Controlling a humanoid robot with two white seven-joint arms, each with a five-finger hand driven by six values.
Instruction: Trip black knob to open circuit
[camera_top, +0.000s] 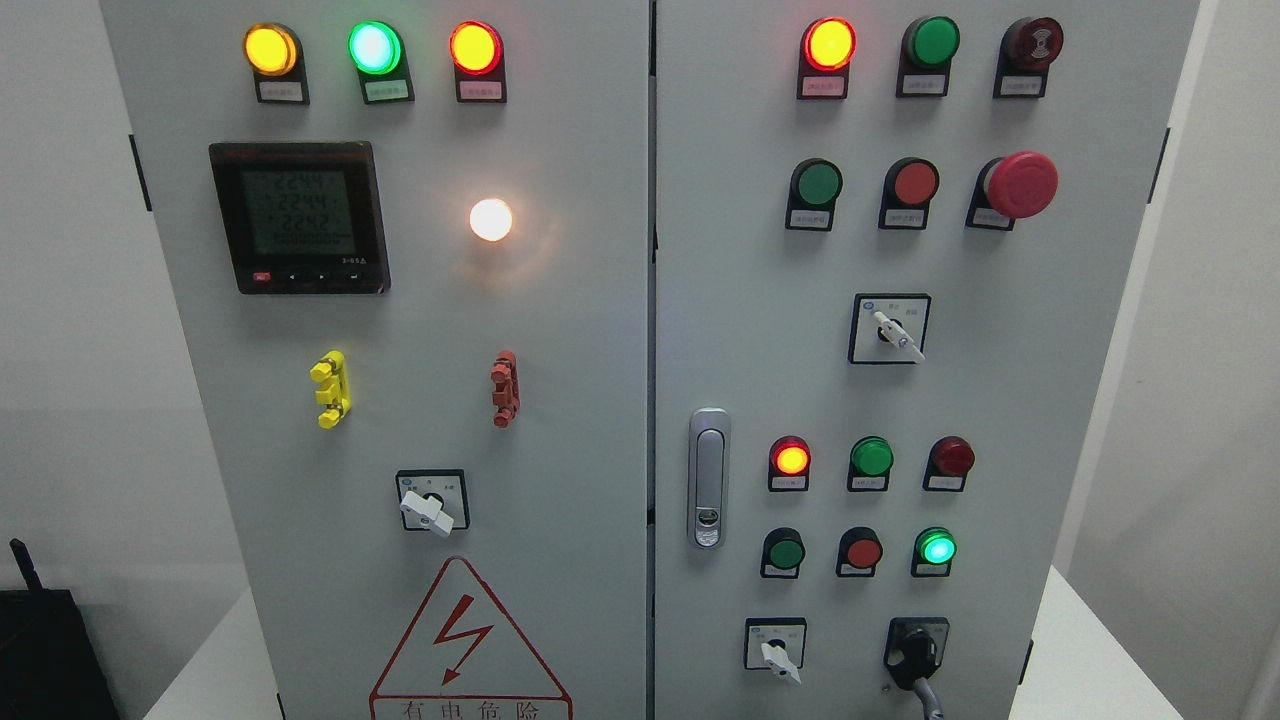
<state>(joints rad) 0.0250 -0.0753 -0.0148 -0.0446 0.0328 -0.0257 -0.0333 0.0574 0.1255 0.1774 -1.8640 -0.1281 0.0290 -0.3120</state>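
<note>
From my remote station I saw the grey control cabinet (560, 300) filling the frame, with neither robot hand anywhere in view, so I could not tell whether either was released or clenched. The black knob (914, 652) sat at the lower right of the frame, on the right-hand door, its handle pointing down and slightly right toward the bottom edge. Just to its left was a white selector switch (776, 655), and above it a lit green indicator (936, 548) glowed. A silver door latch (708, 478) stood near the centre seam.

By my judgement the reach had not yet begun. Doing it well would have meant bringing a hand in low from the right, squaring the fingers on the black handle alone, well clear of the white selector, and turning firmly through one clean detent. The red mushroom button (1020, 185) at upper right was far from that path.
</note>
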